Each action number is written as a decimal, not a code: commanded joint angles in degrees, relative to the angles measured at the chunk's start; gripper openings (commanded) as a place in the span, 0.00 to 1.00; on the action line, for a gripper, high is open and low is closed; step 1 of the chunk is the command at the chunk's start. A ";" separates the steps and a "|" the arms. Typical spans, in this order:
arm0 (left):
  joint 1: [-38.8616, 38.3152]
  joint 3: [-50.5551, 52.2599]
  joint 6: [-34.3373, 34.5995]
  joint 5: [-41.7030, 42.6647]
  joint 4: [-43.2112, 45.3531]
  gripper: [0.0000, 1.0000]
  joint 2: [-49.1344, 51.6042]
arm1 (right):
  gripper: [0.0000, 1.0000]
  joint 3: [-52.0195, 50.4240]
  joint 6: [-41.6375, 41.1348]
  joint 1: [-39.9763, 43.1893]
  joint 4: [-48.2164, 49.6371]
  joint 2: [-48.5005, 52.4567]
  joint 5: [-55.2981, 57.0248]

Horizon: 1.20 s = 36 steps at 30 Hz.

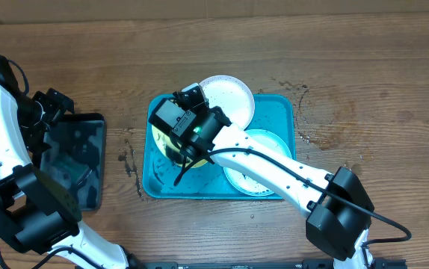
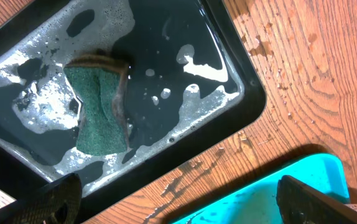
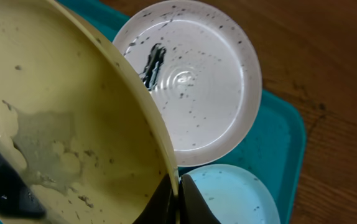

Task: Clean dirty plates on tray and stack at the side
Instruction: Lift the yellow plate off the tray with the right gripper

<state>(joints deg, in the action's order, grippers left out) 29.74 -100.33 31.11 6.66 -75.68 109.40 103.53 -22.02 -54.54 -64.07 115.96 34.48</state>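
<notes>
The turquoise tray [image 1: 282, 112] lies mid-table. My right gripper [image 3: 178, 202] is shut on the rim of the yellow-green plate [image 3: 73, 124] and holds it tilted over the tray's left part; dark specks and a wet patch mark it. In the overhead view the right gripper [image 1: 177, 142] covers most of this plate [image 1: 159, 139]. A white plate [image 3: 191, 81] with a black smear and specks rests on the tray's far rim [image 1: 226, 96]. A second speckled white plate [image 1: 258, 161] lies flat at the tray's near right [image 3: 231, 196]. My left gripper [image 2: 178, 205] is open and empty.
A black tray [image 1: 76, 161] with soapy water stands at the left [image 2: 228, 118]. A green sponge [image 2: 101, 109] lies in it. The left gripper [image 1: 50, 112] hovers at its far edge. Water drops lie on the wooden table [image 1: 312, 127] around the turquoise tray [image 2: 278, 190].
</notes>
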 commanded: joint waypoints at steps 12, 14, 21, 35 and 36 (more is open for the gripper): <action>-0.13 -1.07 -0.90 0.63 -0.15 1.00 -0.42 | 0.04 2.01 15.26 -9.07 2.05 -2.71 38.88; -0.15 -1.07 -0.90 0.63 -0.15 1.00 -0.42 | 0.04 2.01 15.63 -9.81 2.03 -2.71 41.29; -0.13 -1.07 -0.90 0.61 -0.15 1.00 -0.42 | 0.04 1.99 22.60 -12.00 3.56 -2.71 42.05; -0.13 -1.07 -0.90 0.63 -0.13 1.00 -0.42 | 0.04 1.99 19.87 -11.26 4.92 -2.71 31.93; -0.15 -1.07 -0.90 0.63 -0.15 1.00 -0.42 | 0.04 1.97 20.61 -11.21 6.32 -2.71 26.29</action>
<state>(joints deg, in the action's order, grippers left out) 29.74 -100.33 31.11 6.90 -75.68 109.40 103.61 0.10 -66.32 -59.57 115.87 66.15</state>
